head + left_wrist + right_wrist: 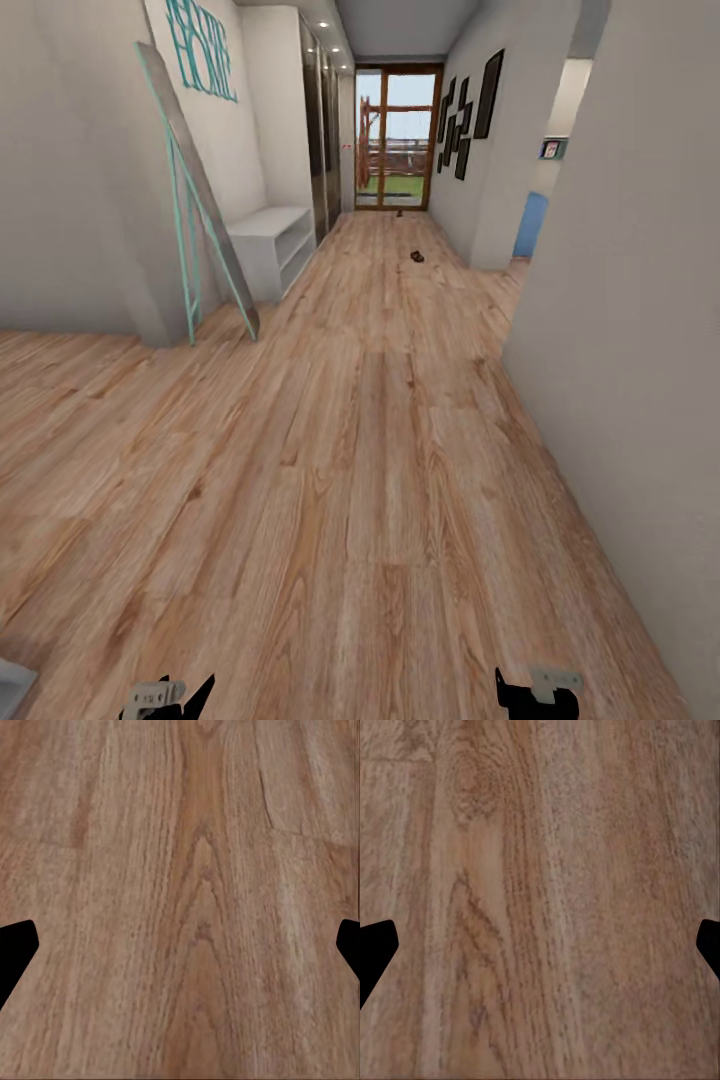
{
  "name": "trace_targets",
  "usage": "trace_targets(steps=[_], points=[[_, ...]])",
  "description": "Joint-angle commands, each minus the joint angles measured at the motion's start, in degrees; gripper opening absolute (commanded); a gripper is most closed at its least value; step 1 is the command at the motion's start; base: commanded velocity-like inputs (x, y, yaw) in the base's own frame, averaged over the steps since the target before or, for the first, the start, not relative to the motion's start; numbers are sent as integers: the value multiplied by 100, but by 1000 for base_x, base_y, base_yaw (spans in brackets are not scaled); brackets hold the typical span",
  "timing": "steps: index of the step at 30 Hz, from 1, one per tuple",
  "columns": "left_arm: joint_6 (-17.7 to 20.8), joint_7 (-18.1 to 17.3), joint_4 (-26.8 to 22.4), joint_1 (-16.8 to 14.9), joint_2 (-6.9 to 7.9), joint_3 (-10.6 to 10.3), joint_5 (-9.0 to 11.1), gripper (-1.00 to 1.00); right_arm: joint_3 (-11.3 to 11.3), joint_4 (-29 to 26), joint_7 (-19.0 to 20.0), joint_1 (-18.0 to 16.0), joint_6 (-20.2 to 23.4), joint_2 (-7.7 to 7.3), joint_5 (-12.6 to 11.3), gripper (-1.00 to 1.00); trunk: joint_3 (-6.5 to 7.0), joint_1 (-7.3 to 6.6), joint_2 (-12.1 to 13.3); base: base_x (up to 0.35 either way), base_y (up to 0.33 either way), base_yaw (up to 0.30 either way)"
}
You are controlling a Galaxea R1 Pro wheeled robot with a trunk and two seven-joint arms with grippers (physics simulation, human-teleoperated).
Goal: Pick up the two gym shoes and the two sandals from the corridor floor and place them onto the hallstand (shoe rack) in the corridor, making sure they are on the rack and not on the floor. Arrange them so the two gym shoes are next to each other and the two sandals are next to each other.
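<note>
Two small dark brown objects (417,257) lie far down the light brown wood-grain plank floor (370,450), one near the right wall and another, smaller one (399,212) close to the glass door with the wooden frame (398,138). They are probably the sandals, but they are too small to tell their shape or which way they point. The pale grey-white shoe rack with a wide bench top and open shelves (272,245) stands along the left wall, its long side running along the corridor toward the door. A tall mirror with a thin teal frame (195,195) leans on the wall just before the rack. Above it, teal letters (203,45) on the wall read "HOME". Dark picture frames (465,112) hang on the right wall.

Both black grippers hang low over the planks, the left gripper (168,698) and the right gripper (538,694), and each is spread wide with nothing between its fingertips (15,949) (375,949). The planks run lengthwise toward the door.
</note>
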Motion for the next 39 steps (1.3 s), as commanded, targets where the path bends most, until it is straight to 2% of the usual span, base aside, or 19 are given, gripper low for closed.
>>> trace_targets(steps=[1, 12, 39], points=[[-12, -42, 4, -4, -3, 37, -13, 100, -30, 9, -31, -6, -15, 2, 60, 100, -5, 3, -2, 339, 0, -300], [-13, -42, 28, -4, -12, 33, -14, 100, -30, -9, -36, -6, -15, 5, 54, 100, -5, 3, -2, 339, 0, -249], [-21, -33, 24, -4, -4, 66, 46, 100, -13, -5, -4, -6, -15, -2, 111, 100, -5, 3, -2, 339, 21, -10]])
